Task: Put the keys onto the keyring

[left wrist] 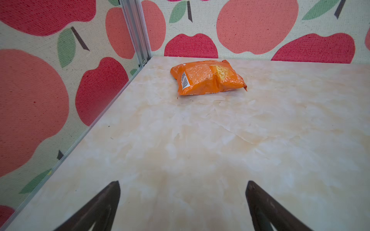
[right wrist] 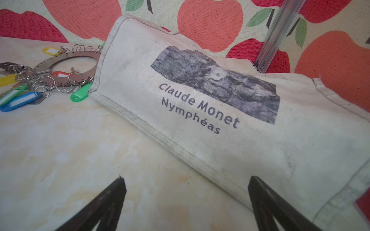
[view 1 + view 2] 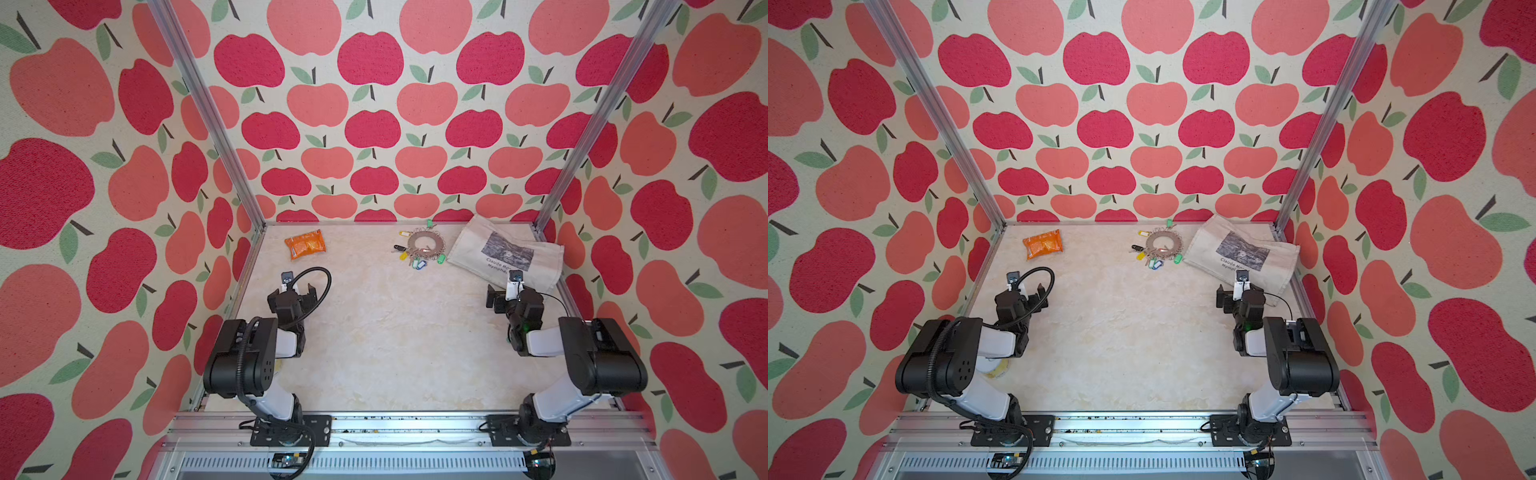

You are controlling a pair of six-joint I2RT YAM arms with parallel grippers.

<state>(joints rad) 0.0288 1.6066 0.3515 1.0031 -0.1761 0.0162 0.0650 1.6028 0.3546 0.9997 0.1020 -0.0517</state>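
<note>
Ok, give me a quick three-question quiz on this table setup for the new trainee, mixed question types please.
1. True or false: the left gripper is open, and the orange packet lies apart from it.
2. Multiple choice: in both top views, the cloth bag lies A) left of the keyring, B) right of the keyring, C) beside the orange packet.
3. Fill in: the right gripper is ____ and holds none of the keys.
Key: 1 true; 2 B; 3 open.
</note>
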